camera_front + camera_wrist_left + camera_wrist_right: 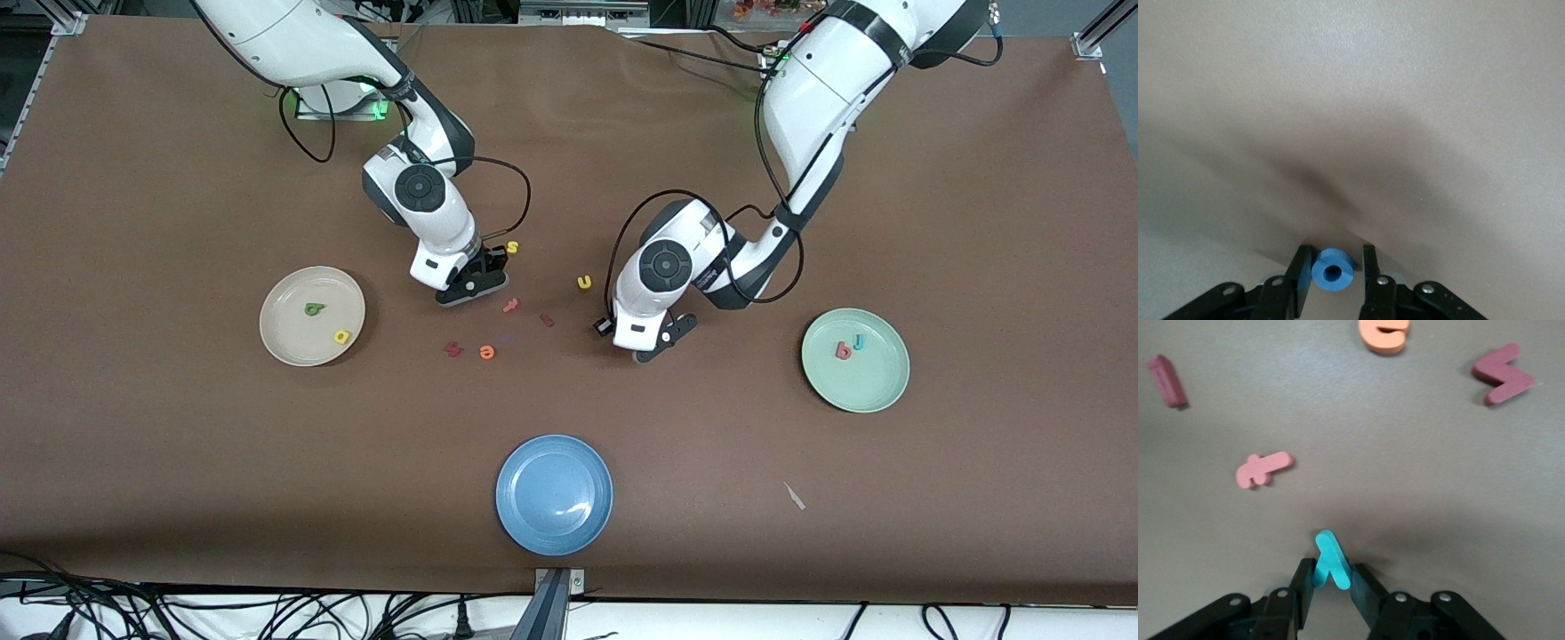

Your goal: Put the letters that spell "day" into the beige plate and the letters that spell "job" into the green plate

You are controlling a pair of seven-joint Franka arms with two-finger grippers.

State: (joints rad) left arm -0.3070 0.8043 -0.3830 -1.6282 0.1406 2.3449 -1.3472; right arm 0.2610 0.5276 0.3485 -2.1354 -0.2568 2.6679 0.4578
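In the right wrist view a teal y (1332, 559) stands on edge between the fingers of my right gripper (1331, 572), which is shut on it. My right gripper (471, 286) is low over the table beside the beige plate (277, 342). That plate holds a green d (313, 309) and a yellow a (342, 337). My left gripper (1336, 255) is part open around a blue o (1333, 271). It sits low (654, 345) between the loose letters and the green plate (871, 384), which holds a pinkish-red b (843, 351) and a teal j (859, 341).
Loose letters lie between the grippers: a yellow s (512, 248), a yellow u (584, 283), a pink letter (510, 305), two dark red ones (547, 320) (453, 349) and an orange e (486, 352). A blue plate (554, 495) sits nearest the front camera.
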